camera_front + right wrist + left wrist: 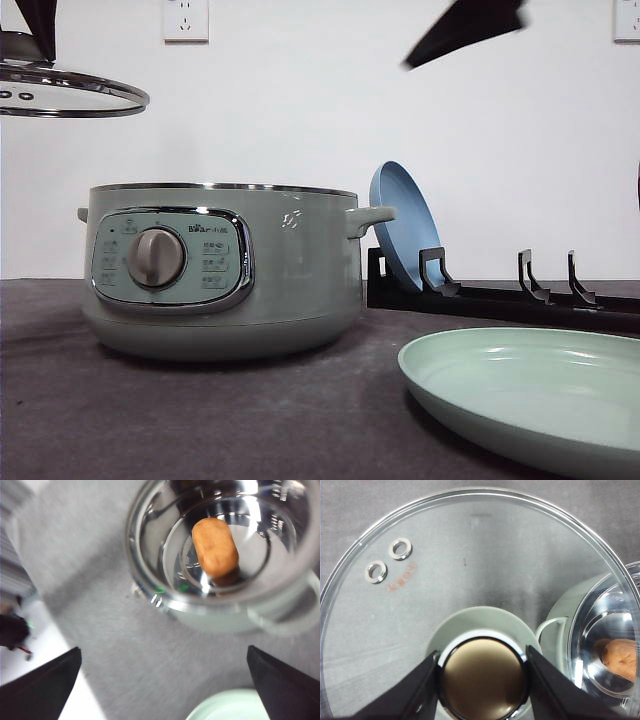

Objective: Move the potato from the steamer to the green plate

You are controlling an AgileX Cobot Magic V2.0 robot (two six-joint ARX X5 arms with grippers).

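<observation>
Potato [215, 547] sits on the bottom of the open steamer [225, 270], not yet grasped. My left claw [482, 680] is clenched on the lid knob [484, 680], holding the glass lid [70, 98] up and off to the side. My right claw [162, 680] is spread wide, empty, up and to the right of the pot. Green plate [530, 400] bare. Grab, lift, place all remain.

Potato [215, 547] inside lidless steamer [222, 270]

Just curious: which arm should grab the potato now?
The right. Its pincer is open and empty up and to the right of the uncovered steamer, with the potato in sight. The left pincer is busy holding the glass lid by its knob.
</observation>
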